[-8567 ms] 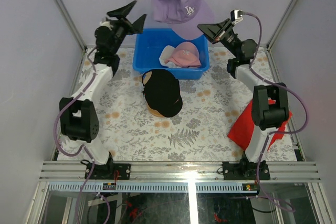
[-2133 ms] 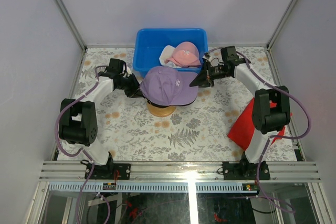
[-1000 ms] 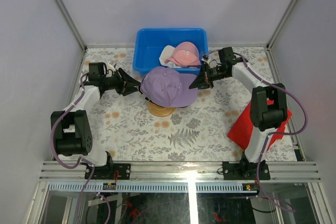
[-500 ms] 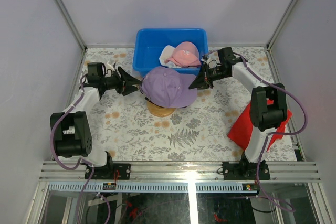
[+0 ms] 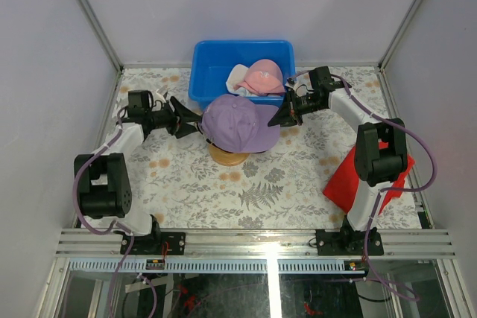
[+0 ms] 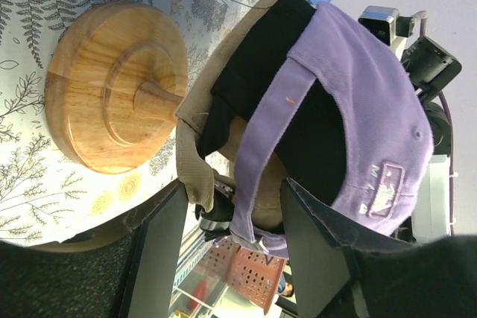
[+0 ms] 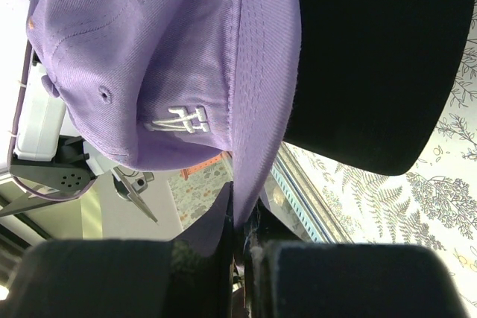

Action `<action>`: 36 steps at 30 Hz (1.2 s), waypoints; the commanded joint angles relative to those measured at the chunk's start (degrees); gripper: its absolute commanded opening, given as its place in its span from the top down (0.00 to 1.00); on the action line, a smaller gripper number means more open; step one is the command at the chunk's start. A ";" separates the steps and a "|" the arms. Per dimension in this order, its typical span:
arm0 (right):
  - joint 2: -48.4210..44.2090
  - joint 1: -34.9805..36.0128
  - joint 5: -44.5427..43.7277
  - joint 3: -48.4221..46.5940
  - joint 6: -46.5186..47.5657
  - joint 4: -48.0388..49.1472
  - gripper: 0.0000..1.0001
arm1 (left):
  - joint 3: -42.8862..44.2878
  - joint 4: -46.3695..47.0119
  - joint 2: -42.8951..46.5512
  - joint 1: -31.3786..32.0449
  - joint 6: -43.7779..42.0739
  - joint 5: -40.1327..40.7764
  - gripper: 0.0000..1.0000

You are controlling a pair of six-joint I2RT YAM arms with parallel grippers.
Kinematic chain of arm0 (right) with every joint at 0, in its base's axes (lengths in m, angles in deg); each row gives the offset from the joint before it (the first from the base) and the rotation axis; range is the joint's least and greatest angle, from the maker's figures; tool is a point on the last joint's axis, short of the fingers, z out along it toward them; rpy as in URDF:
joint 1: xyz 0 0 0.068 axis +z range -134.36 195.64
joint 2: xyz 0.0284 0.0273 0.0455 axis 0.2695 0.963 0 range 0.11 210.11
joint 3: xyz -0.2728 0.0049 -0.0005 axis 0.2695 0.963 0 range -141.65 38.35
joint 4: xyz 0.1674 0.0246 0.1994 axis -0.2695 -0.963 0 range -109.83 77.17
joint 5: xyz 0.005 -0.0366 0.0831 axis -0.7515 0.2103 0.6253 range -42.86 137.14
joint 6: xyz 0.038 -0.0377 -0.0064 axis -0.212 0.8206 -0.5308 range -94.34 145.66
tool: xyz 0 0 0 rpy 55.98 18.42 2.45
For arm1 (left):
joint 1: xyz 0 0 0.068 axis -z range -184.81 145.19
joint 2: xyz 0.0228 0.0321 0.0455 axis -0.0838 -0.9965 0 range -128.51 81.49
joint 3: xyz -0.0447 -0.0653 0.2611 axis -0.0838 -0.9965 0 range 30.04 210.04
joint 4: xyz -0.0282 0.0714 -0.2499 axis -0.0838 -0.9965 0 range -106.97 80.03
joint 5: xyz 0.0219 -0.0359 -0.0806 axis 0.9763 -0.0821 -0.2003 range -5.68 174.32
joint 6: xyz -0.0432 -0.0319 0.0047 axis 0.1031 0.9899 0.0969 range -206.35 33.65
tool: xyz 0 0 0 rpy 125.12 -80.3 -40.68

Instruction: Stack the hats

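**Q:** Right tool (image 5: 276,119): state?
**A:** Fully closed. Its jaws pinch the brim edge of the lavender cap (image 5: 237,123). The right wrist view shows the fabric clamped between them.

**Q:** Left tool (image 5: 192,120): state?
**A:** About half spread, gripping nothing. In the left wrist view the rear strap of the lavender cap runs through the gap between the two fingers (image 6: 160,251). Whether either finger touches fabric cannot be told.

**Q:** Position of the lavender cap?
**A:** On top of the stack at mid-surface, between the two tools, brim toward the right tool. Directly beneath it is the black cap (image 6: 257,72), whose brim lies against the lavender brim. The tan cap (image 6: 192,158) is the lowest layer. The stack sits over a wooden dome (image 6: 112,94), which stands on the patterned surface (image 5: 246,191).

**Q:** Position of the other caps?
**A:** The pink cap (image 5: 264,76) and the white cap (image 5: 238,76) lie touching inside the blue bin (image 5: 205,57). White is to the left, pink to the right. The bin stands at the far edge of the surface, just behind the stack.

**Q:** Other items?
**A:** A red cloth (image 5: 343,184) lies at the right edge of the surface, partly covered by the right arm.
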 commanded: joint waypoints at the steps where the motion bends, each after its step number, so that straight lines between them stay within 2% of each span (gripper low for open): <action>1: 0.63 0.81 -2.71 -0.77 2.02 -3.37 1.00 | 1.47 -0.50 -1.98 1.91 -2.40 0.93 0.48; 3: 0.53 0.83 -2.62 -0.81 2.00 -3.32 1.00 | 2.07 -1.44 -2.99 2.79 -3.28 1.75 0.49; 6: 0.59 0.82 -2.53 -0.62 2.13 -3.24 1.00 | 2.51 -1.70 -4.21 3.88 -3.76 3.16 0.57; 11: 0.68 0.82 -2.52 0.31 2.09 -2.59 1.00 | 2.56 -2.65 -5.51 4.31 -5.33 5.61 0.83; 14: 1.30 0.57 -2.70 0.36 1.80 -2.09 1.00 | 2.48 -5.48 -5.90 4.31 -8.26 6.99 0.91; 20: 2.25 -2.02 -1.61 0.95 -0.48 0.72 0.98 | 0.74 -7.72 -5.86 4.10 -11.01 8.13 0.93; 23: 2.28 -3.05 -0.98 2.56 -1.83 2.75 0.83 | 0.56 -7.84 -6.18 4.07 -11.34 8.35 0.94; 28: 1.31 -4.24 -1.15 6.31 -4.26 7.11 0.72 | 0.67 -7.86 -6.52 4.06 -11.21 8.13 0.94; 31: -0.04 -5.34 -2.02 8.66 -6.40 10.46 0.73 | 0.80 -8.03 -6.58 4.05 -11.29 8.09 0.94; 34: -0.62 -6.05 -3.48 10.84 -9.23 14.35 0.86 | 0.81 -8.38 -6.73 4.06 -11.67 8.08 0.95; 36: -0.03 -6.06 -4.34 11.80 -10.56 16.07 0.87 | 0.72 -8.66 -6.84 4.05 -11.93 8.17 0.95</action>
